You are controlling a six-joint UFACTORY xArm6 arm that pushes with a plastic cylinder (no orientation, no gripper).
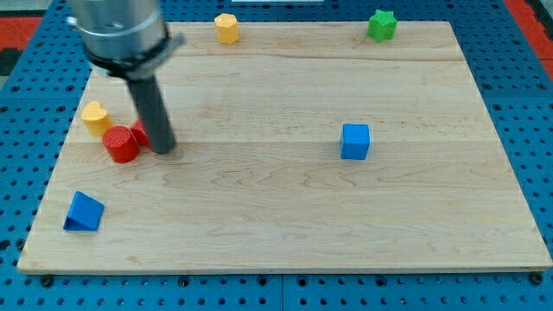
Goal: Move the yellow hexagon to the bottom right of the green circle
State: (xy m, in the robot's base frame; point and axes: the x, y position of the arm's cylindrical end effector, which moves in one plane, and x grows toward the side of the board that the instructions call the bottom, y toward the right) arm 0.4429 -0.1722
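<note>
No claw is seen on the arm, so no spread or pinch can be told; it ends in a dark rod. My tip [164, 149] is set down on the tabletop [285, 233] at the view's left, touching or just beside a small red block [141, 131], with a red cylinder [121, 144] just to its left.

Two yellow blocks are shown: one [95, 117] near the left edge, just above the red cylinder, and one [226, 28] at the top edge. The hexagon is the one at the top edge. The only green block [380, 24], at the top right, looks more star than circle.

Once the yellow piece is chosen, my tip should be brought round to its far left side and the push aimed rightward through its centre. The red blocks and the blue cube [355, 141] should be kept clear of
</note>
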